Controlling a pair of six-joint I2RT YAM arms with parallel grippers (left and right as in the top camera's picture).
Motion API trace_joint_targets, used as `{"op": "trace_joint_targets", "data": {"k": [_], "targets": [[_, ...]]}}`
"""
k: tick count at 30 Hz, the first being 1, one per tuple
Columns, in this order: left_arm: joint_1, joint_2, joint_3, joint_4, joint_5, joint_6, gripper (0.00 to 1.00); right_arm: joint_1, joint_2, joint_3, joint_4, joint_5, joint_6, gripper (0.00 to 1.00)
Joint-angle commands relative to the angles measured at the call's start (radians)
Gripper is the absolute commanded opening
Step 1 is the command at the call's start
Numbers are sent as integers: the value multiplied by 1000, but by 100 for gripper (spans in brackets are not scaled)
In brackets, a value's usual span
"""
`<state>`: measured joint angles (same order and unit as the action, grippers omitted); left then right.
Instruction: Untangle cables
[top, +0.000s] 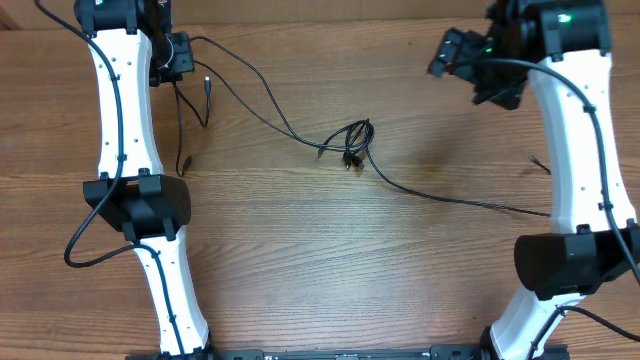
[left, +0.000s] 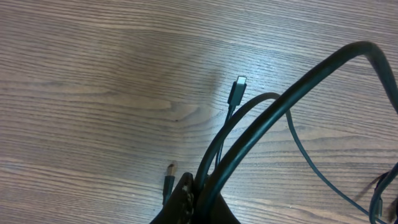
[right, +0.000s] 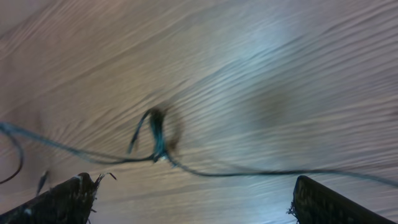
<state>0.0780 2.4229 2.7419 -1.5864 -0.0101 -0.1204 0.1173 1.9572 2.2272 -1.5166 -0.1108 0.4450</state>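
Where the cables (top: 352, 140) cross the table (top: 300, 260), they form 1 small knot near its centre, with strands running to the upper left and to the right edge. The left gripper (left: 188, 198) is closed on the cables, and 2 plug ends (left: 239, 84) show near it. The right gripper (right: 194, 190) hangs to the right of the knot with its fingers (right: 62, 199) wide apart, holding nothing.

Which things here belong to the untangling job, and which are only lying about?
Job: thin black cables; their tangle; a loose plug end.
Not the job: thick wires on the arms; wooden table.
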Motion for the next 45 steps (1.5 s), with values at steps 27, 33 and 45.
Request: {"op": "trace_joint_targets", "data": {"k": [27, 33, 45], "targets": [[-11, -58, 401, 322, 460, -307, 4, 245, -8, -439, 399, -414, 378, 100], [-13, -58, 401, 316, 459, -296, 4, 258, -8, -439, 413, -403, 397, 100], [-41, -56, 230, 136, 1, -104, 4, 287, 10, -441, 587, -312, 489, 100]]}}
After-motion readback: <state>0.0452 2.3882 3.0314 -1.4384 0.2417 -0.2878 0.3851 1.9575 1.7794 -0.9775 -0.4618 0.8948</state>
